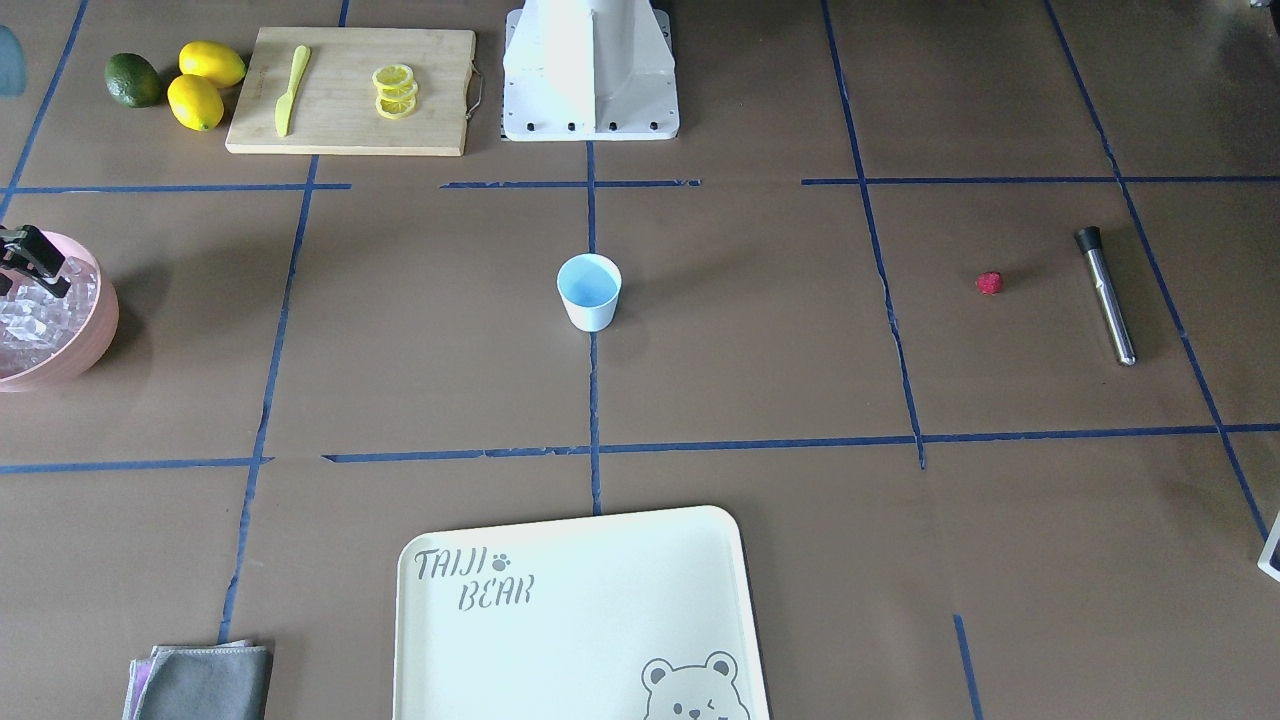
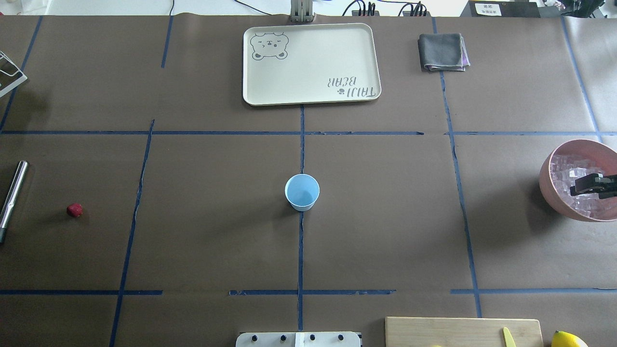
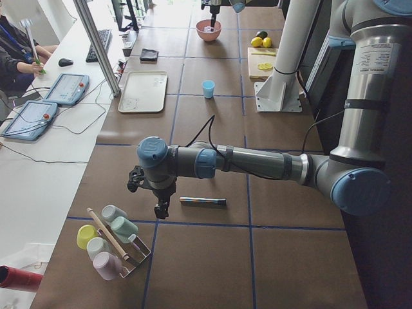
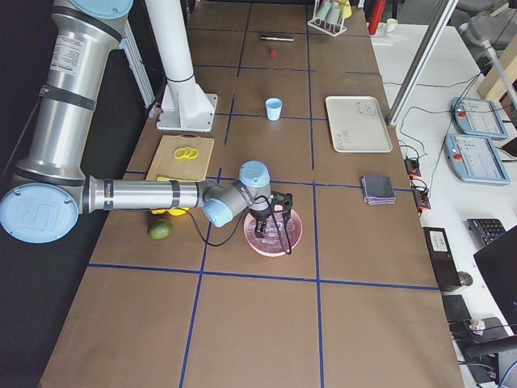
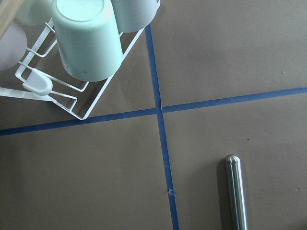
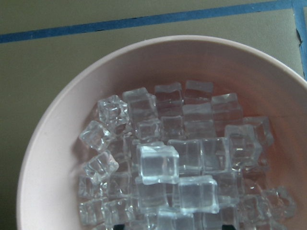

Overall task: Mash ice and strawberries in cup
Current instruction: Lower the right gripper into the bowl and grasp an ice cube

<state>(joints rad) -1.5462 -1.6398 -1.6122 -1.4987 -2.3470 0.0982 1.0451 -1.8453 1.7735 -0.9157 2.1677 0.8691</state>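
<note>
The pale blue cup [image 2: 302, 192] stands upright and empty at the table's middle [image 1: 589, 291]. A small red strawberry [image 2: 74, 210] lies alone on the left side of the table [image 1: 989, 283]. Ice [image 6: 177, 163] fills the pink bowl [image 2: 554, 193] at the table's right edge. My right gripper [image 2: 578, 188] hangs just over the ice, its fingers apart with nothing between them. My left gripper [image 3: 161, 209] hovers high beside the steel muddler [image 3: 203, 201]. It shows only in the left side view, and it is open.
The muddler [image 2: 13, 193] lies left of the strawberry. A wire rack of pastel cups [image 5: 86, 43] sits at the far left. A cream tray [image 2: 366, 62] and a grey cloth [image 2: 441, 52] are at the far side. A cutting board [image 1: 350, 130] with lemon slices and a knife lies near the robot base.
</note>
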